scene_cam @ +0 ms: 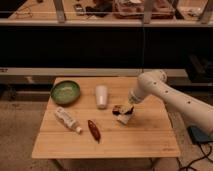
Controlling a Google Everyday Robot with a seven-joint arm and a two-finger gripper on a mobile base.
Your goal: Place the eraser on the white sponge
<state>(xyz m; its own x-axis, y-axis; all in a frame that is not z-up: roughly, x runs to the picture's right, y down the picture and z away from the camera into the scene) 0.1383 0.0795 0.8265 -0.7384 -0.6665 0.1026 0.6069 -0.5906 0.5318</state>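
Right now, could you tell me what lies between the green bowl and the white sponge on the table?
In the camera view, the white cup stands between the green bowl and the white sponge. The pincer sits just above the sponge.

A white arm (172, 97) with smooth, rounded shells is seen entering from the 4 o'clock edge. A bulbous, ball-like joint housing is formed at its upper bend, toward 1 o'clock of the table (145, 135). Small dark dots, possibly screws or vents, are dotted along the thick lower link. From the rounded joint a slimmer white forearm is tapered toward 8 o'clock, ending in a darker wrist section. The tool (123, 111) is found at that end, over the table's right half, and appears dark and compact.
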